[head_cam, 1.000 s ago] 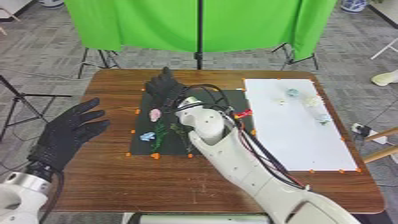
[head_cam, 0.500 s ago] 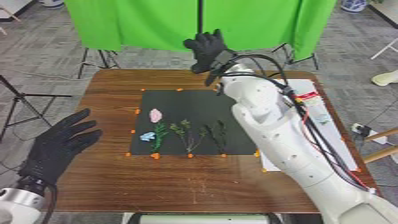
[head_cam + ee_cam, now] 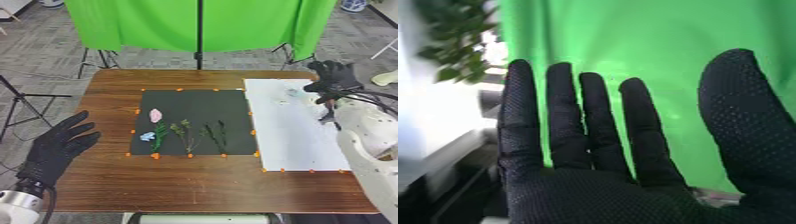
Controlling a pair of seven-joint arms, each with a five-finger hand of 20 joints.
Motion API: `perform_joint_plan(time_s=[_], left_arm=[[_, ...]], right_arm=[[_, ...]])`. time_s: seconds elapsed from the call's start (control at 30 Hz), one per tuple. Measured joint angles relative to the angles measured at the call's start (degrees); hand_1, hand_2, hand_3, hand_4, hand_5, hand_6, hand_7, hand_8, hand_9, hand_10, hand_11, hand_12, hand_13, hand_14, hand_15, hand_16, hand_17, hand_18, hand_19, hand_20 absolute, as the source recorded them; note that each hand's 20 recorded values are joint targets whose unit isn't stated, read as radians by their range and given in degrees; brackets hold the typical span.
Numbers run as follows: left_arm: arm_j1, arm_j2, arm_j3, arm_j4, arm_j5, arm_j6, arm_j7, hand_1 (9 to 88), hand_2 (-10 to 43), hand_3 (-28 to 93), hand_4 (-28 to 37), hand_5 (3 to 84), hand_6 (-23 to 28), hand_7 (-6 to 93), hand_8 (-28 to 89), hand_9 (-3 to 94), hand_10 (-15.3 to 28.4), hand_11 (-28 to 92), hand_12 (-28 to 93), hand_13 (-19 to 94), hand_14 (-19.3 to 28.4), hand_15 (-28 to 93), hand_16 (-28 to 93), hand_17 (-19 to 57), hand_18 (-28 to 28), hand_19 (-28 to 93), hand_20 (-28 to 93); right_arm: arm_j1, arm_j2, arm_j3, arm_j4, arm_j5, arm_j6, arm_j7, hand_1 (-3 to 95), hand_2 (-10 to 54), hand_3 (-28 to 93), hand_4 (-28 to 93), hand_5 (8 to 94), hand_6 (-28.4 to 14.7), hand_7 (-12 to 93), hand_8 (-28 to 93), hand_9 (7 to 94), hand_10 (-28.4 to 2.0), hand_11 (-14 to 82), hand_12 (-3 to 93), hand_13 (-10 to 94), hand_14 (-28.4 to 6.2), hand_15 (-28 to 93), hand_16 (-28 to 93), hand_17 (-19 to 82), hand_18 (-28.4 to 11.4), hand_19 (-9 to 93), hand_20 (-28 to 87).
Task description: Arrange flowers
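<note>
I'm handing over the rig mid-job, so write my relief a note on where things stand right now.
Left robot hand: open, at the table's left edge.
Right robot hand: open, holding nothing, by the white sheet's far right corner.
Done: pink flower, blue flower and green sprigs lie on the black sheet.
Left: pale blossoms lie at the white sheet's far end; probably still to be arranged.

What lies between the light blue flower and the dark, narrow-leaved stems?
Head view: a bright green feathery sprig, then thin-stemmed olive-green foliage, both on the rectangular black sheet.
</note>
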Motion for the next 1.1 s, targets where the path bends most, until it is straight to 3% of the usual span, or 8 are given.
perform_joint_plan(time_s=[0.1, 0.4, 0.63, 0.73, 0.8, 0.83, 0.87, 1.1], left_arm=[[0.0, 0.0, 0.0, 0.04, 0.0, 0.0, -0.33, 26.1, -0.4, 71, -26.0, 33.7, 1.8, 24.7, -12, 29.7, 12.8, 30, 14, 27, 15.8, 47, -2, -7.4, 23.3, 54, 10], [-0.1, 0.1, 0.24, 0.07, 0.0, -0.2, -0.47, 26.1, -0.4, 71, -25.8, 33.7, 1.8, 24.8, -12, 29.6, 12.8, 31, 14, 27, 15.8, 47, -2, -7.4, 23.3, 54, 10], [0.0, 0.11, 0.16, 0.07, 0.0, -0.19, -0.65, 26.1, -0.4, 71, -26.0, 33.6, 1.7, 24.9, -12, 29.6, 12.8, 30, 14, 27, 15.8, 47, -2, -7.4, 23.3, 54, 10], [-0.1, 0.2, 0.17, 0.12, 0.0, -0.19, -0.84, 26.1, -0.4, 71, -26.0, 33.6, 1.7, 24.9, -12, 29.6, 12.8, 31, 14, 27, 15.8, 47, -2, -7.4, 23.3, 54, 10], [-0.2, 0.31, 0.2, 0.18, 0.0, -0.19, -0.97, 26.1, -0.4, 71, -26.0, 33.6, 1.7, 25.0, -12, 29.7, 12.9, 30, 14, 27, 15.8, 47, -2, -7.4, 23.3, 54, 10], [-0.2, 0.34, 0.22, 0.19, 0.0, -0.19, -1.05, 26.1, -0.4, 71, -26.0, 33.6, 1.7, 25.0, -12, 29.6, 12.8, 30, 14, 27, 15.8, 47, -2, -7.4, 23.3, 54, 10], [-0.3, 0.37, 0.25, 0.19, 0.0, -0.19, -1.09, 26.1, -0.4, 71, -26.1, 33.6, 1.7, 25.0, -12, 29.6, 12.8, 31, 14, 27, 15.8, 47, -2, -7.4, 23.3, 54, 10], [-0.4, 0.41, 0.3, 0.19, -0.01, -0.15, -1.16, 26.1, -0.4, 71, -25.9, 33.7, 1.8, 24.9, -12, 29.7, 12.8, 31, 14, 27, 15.8, 47, -2, -7.4, 23.3, 54, 10]], right_arm=[[-4.9, 1.1, 2.5, 0.1, -1.0, 2.5, 0.3, 26.2, -9.5, 90, -28, 37.1, -2.5, 28, -20, 37.3, -9.3, 28.6, 19.4, 36, -7.5, 33, 19, 12, -18.2, 59, 23], [-11.3, 1.4, 3.1, 0.3, -3.9, -5.3, 3.0, 26.4, -9.5, 90, -28, 37.7, -2.1, 30, -21, 39.2, -9.3, 33.2, 19.6, 37, -7.3, 36, 16, 12, -17.9, 60, 23], [-11.5, 1.7, 2.6, 2.4, -3.9, -5.3, 4.1, 28.0, -9.5, 90, -28, 38.8, -1.6, 31, -21, 39.2, -9.3, 33.6, 19.2, 43, -6.1, 41, 16, 14, -17.6, 64, 25], [-10.6, 2.0, 1.4, 4.5, -4.1, -3.9, 4.3, 35.0, -9.1, 88, -28, 46.3, 0.4, 35, -22, 52.5, -7.9, 40.1, 24.4, 56, -2.8, 49, 19, 18, -16.7, 68, 28], [-9.7, 2.2, 0.2, 6.4, -4.4, -1.6, 4.3, 41.5, -7.4, 83, -28, 53.5, 1.0, 45, -18, 65.1, -5.3, 33.2, 36.8, 66, -0.6, 49, 27, 22, -16.0, 70, 30], [-9.3, 2.3, -0.5, 7.3, -4.4, 0.0, 4.3, 45.3, -5.7, 81, -28, 61.0, 1.8, 50, -17, 75.2, -4.1, 30.2, 42.4, 73, -1.1, 52, 27, 26, -16.0, 73, 32], [-8.9, 2.4, -1.0, 8.1, -4.3, 1.6, 4.3, 46.8, -5.4, 80, -28, 65.0, 2.2, 50, -16, 79.8, -3.5, 30.2, 43.6, 77, -1.5, 54, 25, 28, -16.0, 74, 33], [-9.0, 2.3, -1.6, 9.0, -3.4, 7.4, 0.9, 48.0, -9.5, 84, -28, 75.0, 2.0, 43, -13, 88.3, -2.3, 28.0, 45.7, 84, -1.4, 56, 25, 33, -15.6, 77, 37]])
